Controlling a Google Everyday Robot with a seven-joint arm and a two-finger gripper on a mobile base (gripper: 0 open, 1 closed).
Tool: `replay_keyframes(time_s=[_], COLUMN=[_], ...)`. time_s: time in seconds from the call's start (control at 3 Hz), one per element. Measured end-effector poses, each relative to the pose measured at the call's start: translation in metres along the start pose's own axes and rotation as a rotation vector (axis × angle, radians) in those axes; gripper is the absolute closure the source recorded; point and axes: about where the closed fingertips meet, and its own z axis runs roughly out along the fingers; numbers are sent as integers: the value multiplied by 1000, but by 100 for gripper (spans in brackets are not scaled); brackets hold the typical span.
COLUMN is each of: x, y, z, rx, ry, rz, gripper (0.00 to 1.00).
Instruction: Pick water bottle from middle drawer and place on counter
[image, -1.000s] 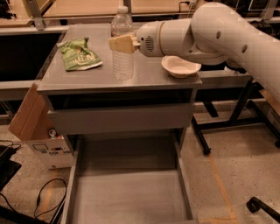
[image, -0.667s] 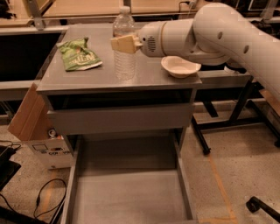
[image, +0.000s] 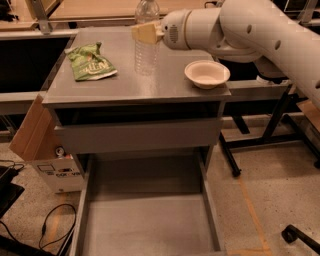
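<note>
The water bottle (image: 146, 50) is clear plastic and stands upright over the back middle of the counter (image: 150, 87). Its base is at or just above the surface; I cannot tell which. Its cap is cut off by the top edge. My gripper (image: 146, 32) comes in from the right on the white arm (image: 240, 27). Its tan fingers (image: 142, 32) are closed around the bottle's upper body. The middle drawer (image: 150, 225) is pulled open below the cabinet, and nothing lies in it.
A white bowl (image: 207, 73) sits on the counter's right side. A green snack bag (image: 90, 62) lies at its left. A closed drawer with a plain grey front (image: 140, 135) is under the top. A cardboard box (image: 35, 132) and cables (image: 50, 225) are at the left, and dark table legs (image: 260, 135) at the right.
The gripper has carried the bottle a little to the right and farther back over the counter. The bowl, the bag and the drawer have not moved.
</note>
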Motion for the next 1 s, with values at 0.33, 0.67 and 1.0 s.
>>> replay_keyframes(time_s=[0.33,0.67,1.0], x=[-31,-54,-54], y=[-53,-99,-126], z=[11,32,77], rx=[120,219,303], ry=[-50,-68,-38], rz=[13,0,-6], gripper=[100,100,100])
